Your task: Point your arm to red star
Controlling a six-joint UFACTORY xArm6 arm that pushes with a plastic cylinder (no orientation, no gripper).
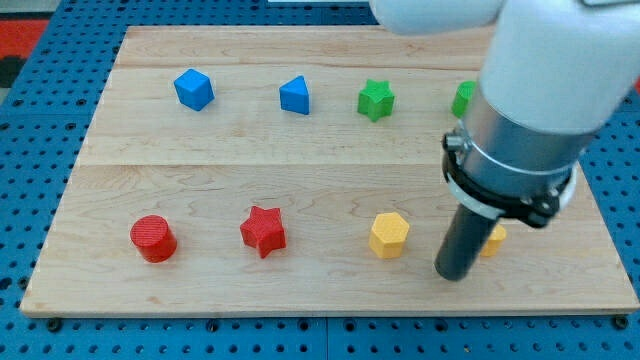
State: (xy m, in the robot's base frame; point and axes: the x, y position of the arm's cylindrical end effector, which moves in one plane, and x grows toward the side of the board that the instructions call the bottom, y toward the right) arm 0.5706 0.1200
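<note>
The red star (263,231) lies on the wooden board (300,140) at the lower left of centre. My tip (453,275) rests on the board at the lower right, far to the right of the red star. The tip stands just right of a yellow hexagon block (389,235) and just left of another yellow block (493,240) that the rod partly hides.
A red cylinder (153,239) sits left of the red star. Along the top are a blue cube (194,89), a blue triangular block (295,96), a green star (376,100) and a green block (463,99) partly hidden by the arm.
</note>
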